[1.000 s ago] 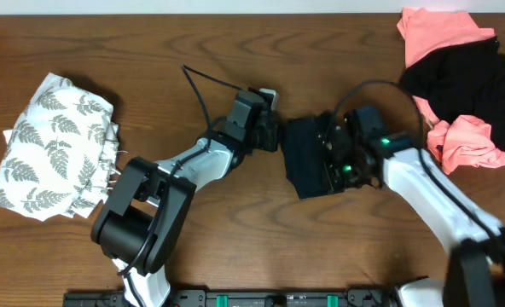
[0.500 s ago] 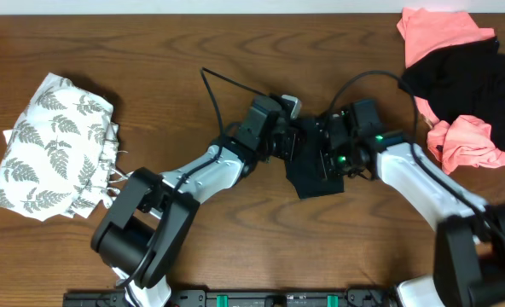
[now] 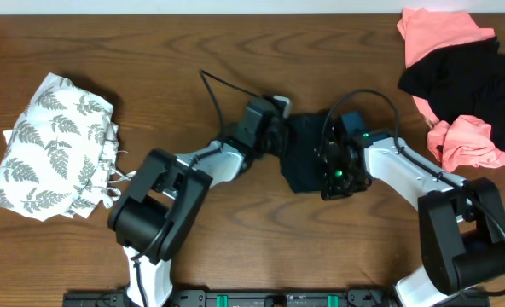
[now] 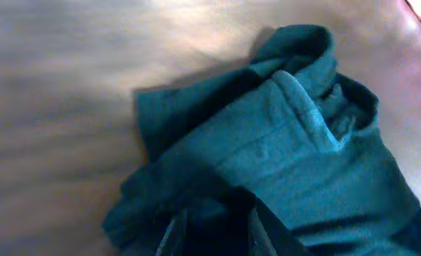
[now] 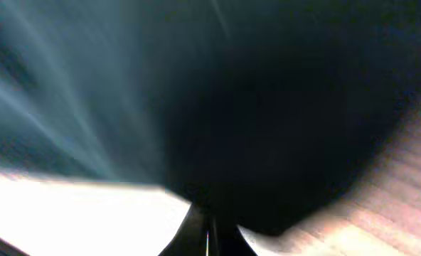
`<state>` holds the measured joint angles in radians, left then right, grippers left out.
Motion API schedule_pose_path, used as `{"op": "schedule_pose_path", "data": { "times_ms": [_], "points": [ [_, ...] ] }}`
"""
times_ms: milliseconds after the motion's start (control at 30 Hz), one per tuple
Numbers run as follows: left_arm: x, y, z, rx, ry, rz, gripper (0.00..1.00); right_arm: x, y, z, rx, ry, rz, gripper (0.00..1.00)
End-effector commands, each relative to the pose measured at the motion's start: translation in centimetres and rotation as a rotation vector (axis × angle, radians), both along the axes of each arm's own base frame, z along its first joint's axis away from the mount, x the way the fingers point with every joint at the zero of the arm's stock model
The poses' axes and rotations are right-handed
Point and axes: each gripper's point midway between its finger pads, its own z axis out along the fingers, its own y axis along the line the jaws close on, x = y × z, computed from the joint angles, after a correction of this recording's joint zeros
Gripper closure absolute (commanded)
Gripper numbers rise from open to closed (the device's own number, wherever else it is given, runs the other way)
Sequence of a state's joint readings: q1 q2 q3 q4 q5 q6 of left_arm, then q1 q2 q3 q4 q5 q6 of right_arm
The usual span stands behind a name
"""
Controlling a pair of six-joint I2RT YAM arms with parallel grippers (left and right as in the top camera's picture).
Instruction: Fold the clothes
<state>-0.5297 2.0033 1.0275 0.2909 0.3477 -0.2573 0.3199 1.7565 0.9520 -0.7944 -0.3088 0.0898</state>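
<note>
Mid-fold at frame centre, the black garment point(image 3: 302, 164) bunched on the tabletop point(image 3: 235, 51), right pincer point(image 5: 208, 217) clenched on it, left pincer point(image 4: 217, 222) buried, grip impossible to tell; next, pull an edge flat across.

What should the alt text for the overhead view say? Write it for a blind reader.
Two robot arms meet mid-table, left gripper and right gripper both at a small black garment on the wooden table. A fern-print garment lies at the left edge; a pink-and-black pile sits in the far right corner.
</note>
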Motion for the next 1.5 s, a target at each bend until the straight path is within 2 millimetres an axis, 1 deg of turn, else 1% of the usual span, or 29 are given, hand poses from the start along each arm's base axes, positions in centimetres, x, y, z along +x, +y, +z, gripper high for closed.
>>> {"op": "schedule_pose_path", "data": {
  "times_ms": [0, 100, 167, 200, 300, 333, 400, 433, 467, 500, 533, 567, 600, 633, 700, 733, 800, 833, 900, 1000, 1067, 1100, 1167, 1267, 1367, 1467],
  "points": [
    [3.8, 2.9, 1.7, 0.024, -0.069, 0.093, 0.69, -0.2, -0.6, -0.5, -0.051, -0.007, 0.028, 0.98],
    [5.3, 4.1, 4.8, 0.003, -0.112, 0.127, 0.69, -0.1, -0.6, -0.5, -0.05, -0.01, 0.029, 0.99],
    [5.6, 4.5, 7.1, -0.016, -0.14, 0.126, 0.69, -0.1, -0.6, -0.5, -0.049, -0.01, 0.028, 0.98],
    [5.5, 4.5, 7.9, -0.023, -0.147, 0.125, 0.69, -0.1, -0.6, -0.5, -0.048, -0.012, 0.028, 0.98],
    [4.3, 4.9, 10.2, -0.021, -0.142, 0.121, 0.69, 0.2, -0.5, 0.1, -0.041, -0.034, 0.027, 0.99],
    [3.7, 5.0, 10.6, -0.015, -0.131, 0.119, 0.69, 0.3, -0.5, 0.4, -0.038, -0.046, 0.027, 0.98],
    [2.1, 5.7, 10.9, 0.012, -0.077, 0.117, 0.68, 1.1, -0.5, 1.6, -0.021, -0.097, 0.01, 0.98],
    [1.4, 5.9, 10.8, 0.025, -0.053, 0.116, 0.63, 1.6, -0.6, 2.3, -0.013, -0.123, -0.012, 0.96],
    [0.6, 6.3, 10.5, 0.043, -0.015, 0.115, 0.55, 2.2, -0.8, 3.1, -0.003, -0.153, -0.047, 0.89],
    [0.0, 6.6, 10.0, 0.055, 0.022, 0.122, 0.5, 2.8, -1.1, 3.9, 0.006, -0.181, -0.083, 0.75],
    [-0.6, 6.8, 9.4, 0.057, 0.068, 0.141, 0.46, 3.5, -1.5, 4.8, 0.017, -0.213, -0.124, 0.51],
    [-1.1, 7.1, 8.6, 0.053, 0.13, 0.177, 0.4, 4.0, -1.9, 5.5, 0.026, -0.238, -0.157, 0.36],
    [-1.4, 7.3, 7.9, 0.046, 0.183, 0.214, 0.36, 4.5, -2.3, 6.2, 0.037, -0.264, -0.186, 0.26],
    [-1.7, 7.5, 7.2, 0.036, 0.235, 0.255, 0.34, 4.9, -2.6, 6.9, 0.049, -0.287, -0.203, 0.22],
    [-2.0, 7.8, 5.7, 0.008, 0.331, 0.345, 0.3, 5.6, -2.9, 8.1, 0.089, -0.325, -0.242, 0.18],
    [-2.1, 7.9, 5.0, 0.0, 0.365, 0.377, 0.28, 6.0, -2.7, 8.5, 0.117, -0.336, -0.254, 0.19],
    [-2.3, 8.0, 3.8, -0.019, 0.426, 0.41, 0.25, 6.6, -1.5, 9.4, 0.203, -0.358, -0.244, 0.23],
    [-2.5, 7.7, 3.4, -0.043, 0.462, 0.409, 0.25, 7.1, -0.6, 9.7, 0.252, -0.365, -0.245, 0.28],
    [-2.5, 7.4, 2.8, -0.078, 0.498, 0.396, 0.24, 8.0, 0.2, 9.9, 0.283, -0.379, -0.269, 0.42],
    [-1.9, 7.2, 2.2, -0.128, 0.528, 0.403, 0.24, 9.8, 0.6, 9.1, 0.269, -0.4, -0.343, 0.77],
    [-1.4, 6.9, 2.5, -0.169, 0.526, 0.385, 0.24, 11.0, 0.5, 8.0, 0.249, -0.403, -0.404, 0.94],
    [-1.2, 6.8, 2.7, -0.182, 0.521, 0.378, 0.24, 11.5, 0.5, 7.4, 0.249, -0.401, -0.422, 0.99],
    [-0.9, 6.6, 3.2, -0.21, 0.517, 0.361, 0.24, 12.3, 0.7, 6.3, 0.254, -0.396, -0.443, 0.99],
    [-1.1, 6.6, 3.2, -0.221, 0.531, 0.36, 0.24, 13.3, 0.8, 4.6, 0.259, -0.381, -0.476, 0.99],
    [-1.5, 6.7, 2.8, -0.214, 0.55, 0.363, 0.25, 14.2, 1.5, 3.4, 0.294, -0.382, -0.466, 0.99],
    [-2.1, 7.2, 2.1, -0.202, 0.574, 0.375, 0.29, 14.8, 2.0, 2.6, 0.316, -0.388, -0.46, 0.99]
  ]
}}
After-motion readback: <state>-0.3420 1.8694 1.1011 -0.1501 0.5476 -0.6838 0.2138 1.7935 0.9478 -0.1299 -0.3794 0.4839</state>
